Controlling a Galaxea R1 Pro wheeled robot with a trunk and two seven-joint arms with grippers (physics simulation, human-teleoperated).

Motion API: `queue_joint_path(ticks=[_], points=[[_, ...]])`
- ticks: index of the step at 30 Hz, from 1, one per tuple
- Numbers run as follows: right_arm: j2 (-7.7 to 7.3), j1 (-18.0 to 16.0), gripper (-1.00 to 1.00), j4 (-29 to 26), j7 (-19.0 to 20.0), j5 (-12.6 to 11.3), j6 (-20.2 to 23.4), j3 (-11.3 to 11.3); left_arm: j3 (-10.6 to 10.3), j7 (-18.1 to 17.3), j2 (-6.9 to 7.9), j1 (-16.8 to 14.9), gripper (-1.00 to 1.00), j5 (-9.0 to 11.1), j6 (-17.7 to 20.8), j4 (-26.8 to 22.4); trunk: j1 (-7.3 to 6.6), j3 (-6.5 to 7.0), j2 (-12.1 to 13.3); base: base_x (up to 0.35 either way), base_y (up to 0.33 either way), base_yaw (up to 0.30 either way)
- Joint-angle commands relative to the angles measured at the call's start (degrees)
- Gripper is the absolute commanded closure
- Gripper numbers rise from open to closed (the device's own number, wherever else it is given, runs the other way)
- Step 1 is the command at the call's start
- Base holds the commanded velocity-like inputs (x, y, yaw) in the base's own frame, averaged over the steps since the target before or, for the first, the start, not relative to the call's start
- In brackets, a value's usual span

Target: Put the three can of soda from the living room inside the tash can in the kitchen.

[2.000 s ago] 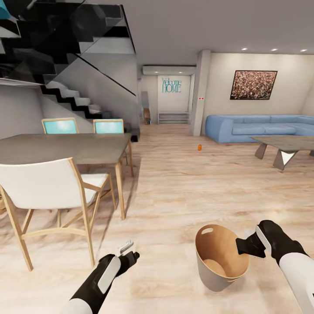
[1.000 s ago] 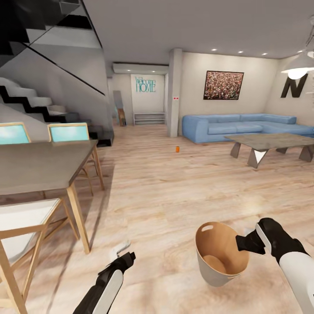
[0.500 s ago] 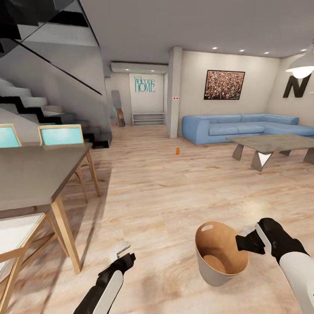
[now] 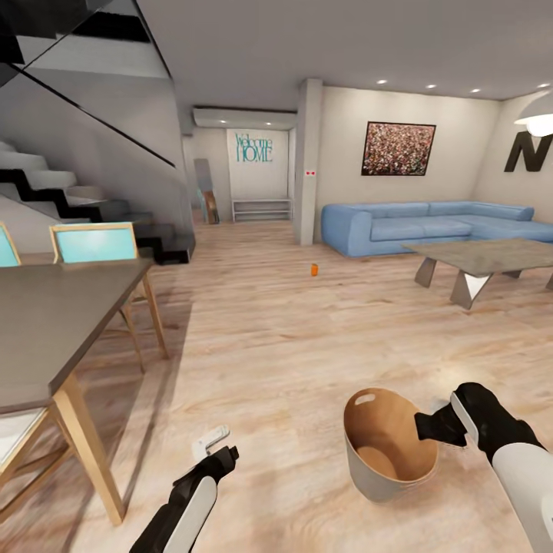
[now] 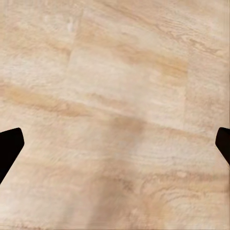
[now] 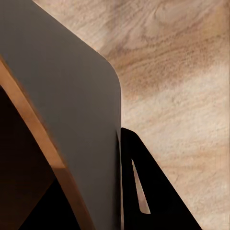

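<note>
Pale-grey tash can [image 4: 388, 449] pinched at its rim by the clamped right gripper [image 4: 427, 427], carried along, probably to bring it to the orange can of soda [image 4: 314, 269] on the floor near the sofa [image 4: 415, 223]; left gripper [image 4: 213, 445] spread wide, empty.

1. The pale wood floor [image 4: 292, 338] runs from the near foreground to the far wall.
2. One orange can [image 4: 314, 269] stands upright on the open floor, well apart from the furniture.
3. A blue sofa [image 4: 430, 224] sits on the floor by the far wall, with a low grey table [image 4: 484, 261] just before it.
4. A dining table [image 4: 54, 322] and chairs [image 4: 96, 244] stand on the floor at the left.
</note>
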Motion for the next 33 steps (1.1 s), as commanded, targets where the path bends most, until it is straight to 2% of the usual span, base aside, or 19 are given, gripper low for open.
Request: queue_joint_path(ticks=[1, 8, 22, 25, 27, 33], points=[[0.01, 0.0, 1.00, -0.6, 0.3, -1.6, 0.2, -0.1, 0.0, 0.0, 0.00, 0.0, -1.00, 0.0, 0.0, 0.0, 0.00, 0.01, 0.0, 0.343, 0.000, 0.000], [0.03, 0.1, 1.00, -4.0, 0.0, -1.4, 0.2, 0.1, 0.0, 0.0, 0.00, 0.0, -1.00, 0.0, 0.0, 0.0, 0.00, 0.01, 0.0, 0.343, 0.000, 0.000], [-0.03, 0.3, 1.00, -4.4, 0.3, -1.5, 0.2, 0.1, 0.0, 0.0, 0.00, 0.0, -1.00, 0.0, 0.0, 0.0, 0.00, 0.01, 0.0, 0.343, 0.000, 0.000], [-0.15, 0.5, 1.00, -4.4, 0.4, -1.6, -4.1, -0.1, 0.0, 0.0, 0.00, 0.0, -1.00, 0.0, 0.0, 0.0, 0.00, 0.01, 0.0, 0.343, 0.000, 0.000], [-0.31, 0.5, 1.00, -4.4, 0.5, -1.6, -5.2, -0.2, 0.0, 0.0, 0.00, 0.0, -1.00, 0.0, 0.0, 0.0, 0.00, 0.01, 0.0, 0.343, 0.000, 0.000], [-0.16, 0.6, 1.00, -4.4, 0.3, -1.5, -5.3, -0.1, 0.0, 0.0, 0.00, 0.0, -1.00, 0.0, 0.0, 0.0, 0.00, 0.01, 0.0, 0.343, 0.000, 0.000]])
